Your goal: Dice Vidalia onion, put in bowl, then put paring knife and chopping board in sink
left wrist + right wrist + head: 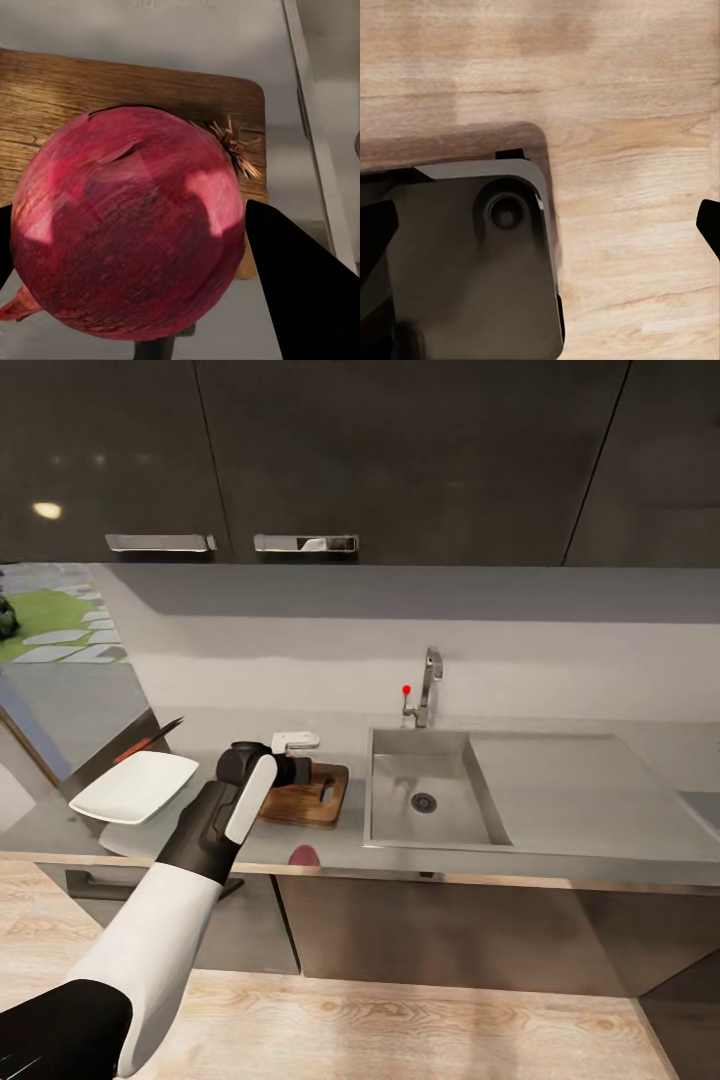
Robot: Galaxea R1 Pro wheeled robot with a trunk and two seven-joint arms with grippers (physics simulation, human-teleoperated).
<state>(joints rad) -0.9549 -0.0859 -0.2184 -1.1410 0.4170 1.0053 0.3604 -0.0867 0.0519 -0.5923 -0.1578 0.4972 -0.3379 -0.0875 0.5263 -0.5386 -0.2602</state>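
Between the left fingers (300,292) sits the onion (127,225): big, round, dark red, glossy skin, dry root tuft at one end. Dark fingers press it on both sides, clamped on it, above the brown wooden board (150,97). On the head view the left gripper (290,770) hangs over the board (310,800) on the grey table (330,850), sink (420,800) just beside, white bowl (135,785) on the other side, red-handled knife (145,742) behind the bowl. Right fingers (709,225) spread apart over the wooden floor (622,112), holding nothing.
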